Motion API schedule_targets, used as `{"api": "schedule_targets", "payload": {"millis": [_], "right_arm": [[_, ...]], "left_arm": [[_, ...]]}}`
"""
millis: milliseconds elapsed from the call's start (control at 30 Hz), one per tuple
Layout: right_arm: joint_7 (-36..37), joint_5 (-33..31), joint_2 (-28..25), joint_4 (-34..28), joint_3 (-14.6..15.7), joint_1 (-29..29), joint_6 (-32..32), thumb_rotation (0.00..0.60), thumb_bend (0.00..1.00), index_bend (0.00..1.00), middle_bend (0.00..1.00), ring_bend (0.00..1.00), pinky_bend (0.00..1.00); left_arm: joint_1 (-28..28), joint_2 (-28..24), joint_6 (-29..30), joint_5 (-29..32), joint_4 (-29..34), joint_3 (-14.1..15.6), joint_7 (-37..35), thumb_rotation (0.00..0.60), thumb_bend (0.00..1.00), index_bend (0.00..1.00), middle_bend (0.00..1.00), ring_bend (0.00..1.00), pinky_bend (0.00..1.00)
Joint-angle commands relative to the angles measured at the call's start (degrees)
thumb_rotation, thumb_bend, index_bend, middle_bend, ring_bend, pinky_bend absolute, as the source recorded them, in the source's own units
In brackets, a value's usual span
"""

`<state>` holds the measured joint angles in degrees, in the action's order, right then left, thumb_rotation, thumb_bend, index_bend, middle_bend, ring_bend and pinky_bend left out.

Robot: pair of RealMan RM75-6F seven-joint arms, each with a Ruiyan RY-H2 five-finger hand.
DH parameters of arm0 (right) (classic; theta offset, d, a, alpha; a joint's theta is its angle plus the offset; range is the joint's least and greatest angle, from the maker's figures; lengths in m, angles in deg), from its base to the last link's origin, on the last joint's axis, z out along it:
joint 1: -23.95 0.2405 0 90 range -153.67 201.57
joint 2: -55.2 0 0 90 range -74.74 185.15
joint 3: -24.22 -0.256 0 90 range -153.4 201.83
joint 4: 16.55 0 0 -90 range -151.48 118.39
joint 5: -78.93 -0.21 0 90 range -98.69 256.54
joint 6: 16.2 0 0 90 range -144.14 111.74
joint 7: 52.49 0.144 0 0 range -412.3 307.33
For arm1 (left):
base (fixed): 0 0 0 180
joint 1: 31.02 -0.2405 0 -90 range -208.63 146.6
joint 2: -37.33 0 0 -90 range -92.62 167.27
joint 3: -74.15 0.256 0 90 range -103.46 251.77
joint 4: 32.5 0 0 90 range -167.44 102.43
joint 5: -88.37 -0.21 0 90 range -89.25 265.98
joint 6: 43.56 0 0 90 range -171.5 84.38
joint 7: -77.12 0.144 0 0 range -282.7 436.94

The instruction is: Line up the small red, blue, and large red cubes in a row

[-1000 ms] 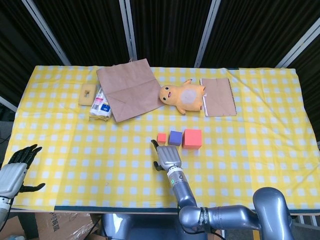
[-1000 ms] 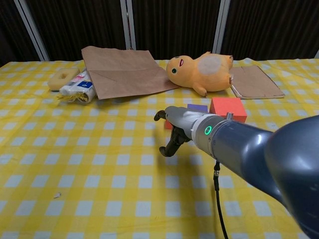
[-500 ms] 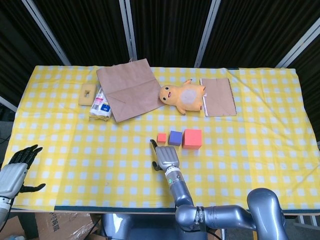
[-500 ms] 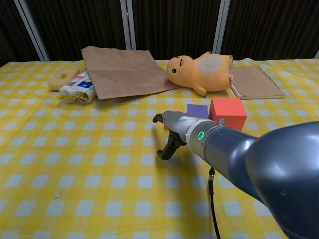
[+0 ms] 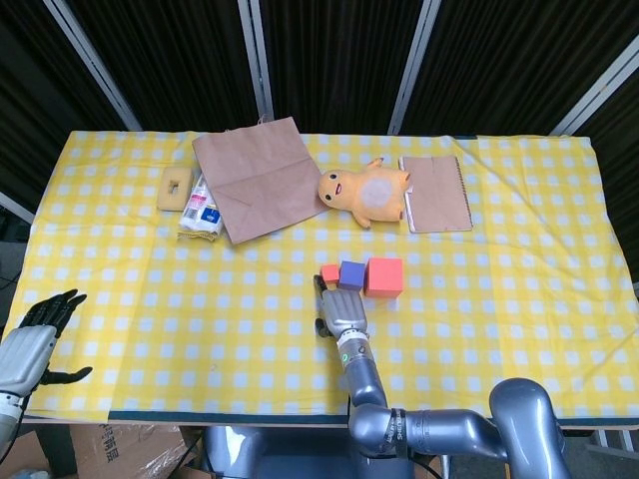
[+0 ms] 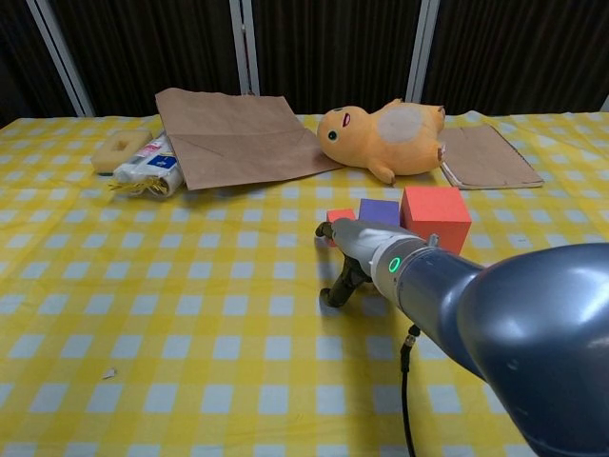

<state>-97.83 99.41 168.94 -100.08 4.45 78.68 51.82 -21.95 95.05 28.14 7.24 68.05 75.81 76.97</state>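
Note:
Three cubes stand in a row mid-table: the small red cube (image 5: 329, 271) (image 6: 339, 216), the blue cube (image 5: 349, 274) (image 6: 378, 211) and the large red cube (image 5: 384, 277) (image 6: 435, 217). The small red one sits against the blue one's left side. My right hand (image 5: 339, 311) (image 6: 354, 252) is just in front of the small red and blue cubes. It holds nothing; one finger reaches up beside the small red cube and another points down at the cloth. My left hand (image 5: 35, 334) hangs open off the table's front left corner.
A yellow checked cloth (image 5: 200, 299) covers the table. At the back lie a brown paper bag (image 5: 255, 190), an orange plush toy (image 5: 364, 195), a notebook (image 5: 436, 193), a snack packet (image 5: 203, 207) and a tan block (image 5: 176, 189).
My right hand has shifted right, and the small red cube has slid right with it, closing up against the blue cube. The left hand has stayed put.

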Motion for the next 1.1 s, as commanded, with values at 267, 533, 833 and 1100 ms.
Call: {"api": "schedule_targets", "payload": {"millis": [267,533,833,1100], "right_arm": [[-0.48,0.42,-0.74,-3.34,0.04,-1.32,2.37,0.6,0.5,0.0,1.0,1.0,1.0],[-1.06,-0.28,-1.01,-3.88,-0.01,-2.12,2.96,0.6,0.5,0.0,1.0,1.0,1.0],[-0.87,0.12,-0.55,-4.39,-0.02,-2.32,2.1,0.6,0.5,0.0,1.0,1.0,1.0],[-1.26,0.07,0.71,-2.61,-0.97,-1.64,1.86,0.6,0.5,0.0,1.0,1.0,1.0]], "left_arm": [[-0.1,0.03,0.24,-0.16,0.04,0.07,0.05,0.6,0.0,0.0,0.0,0.0,0.0],[-0.17,-0.02,0.28,-0.06,0.17,0.09,-0.13,0.6,0.0,0.0,0.0,0.0,0.0],[-0.07,-0.11,0.03,0.05,0.3,0.11,-0.23,0.6,0.0,0.0,0.0,0.0,0.0],[-0.03,-0.37,-0.2,-0.05,0.34,0.21,-0.81,0.6,0.0,0.0,0.0,0.0,0.0]]}}
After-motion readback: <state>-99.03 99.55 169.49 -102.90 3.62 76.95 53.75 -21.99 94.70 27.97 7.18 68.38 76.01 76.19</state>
